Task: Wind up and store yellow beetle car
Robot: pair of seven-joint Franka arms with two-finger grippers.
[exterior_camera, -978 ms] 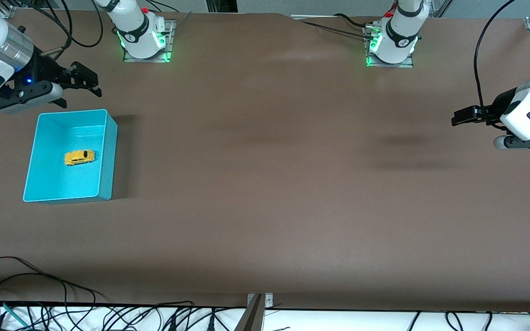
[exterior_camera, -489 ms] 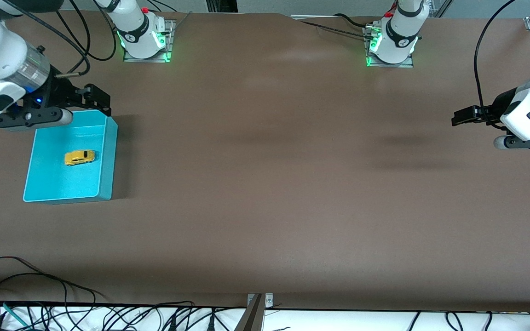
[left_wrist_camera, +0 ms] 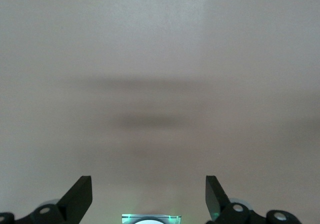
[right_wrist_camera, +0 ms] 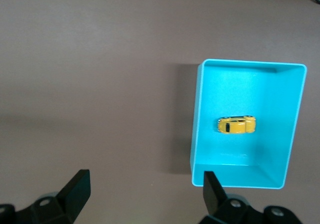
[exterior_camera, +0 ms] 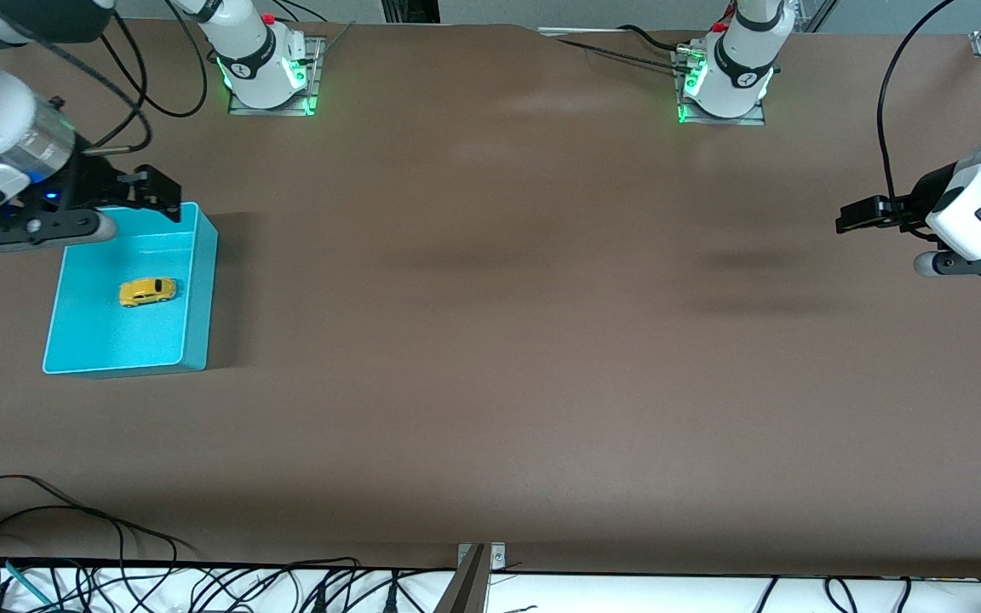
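- The yellow beetle car (exterior_camera: 147, 292) sat on its wheels on the floor of the turquoise bin (exterior_camera: 200, 289), roughly at the middle of the floor and touching none of the walls; in the right wrist view the same car (right_wrist_camera: 236, 125) showed its dark windows from above.
- The car lay below the right gripper (exterior_camera: 150, 189) and nearer to the front camera than the rim that gripper hung over, with no contact between them.
- The turquoise bin (right_wrist_camera: 197, 115) was an open rectangular tub standing on the brown table (exterior_camera: 507, 340) at the right arm's end, with only the car in it.
- The right gripper hung in the air over the bin's rim nearest the robots' bases; its fingers (right_wrist_camera: 76, 187) were spread wide and held nothing (the bin's near corner showed just by one fingertip in the right wrist view).
- The left gripper (exterior_camera: 861, 214) waited in the air over bare table at the left arm's end, well apart from the bin and the car.
- Its fingers (left_wrist_camera: 80, 196) were likewise spread wide with nothing between them, and the left wrist view showed tabletop and soft shadows under them.
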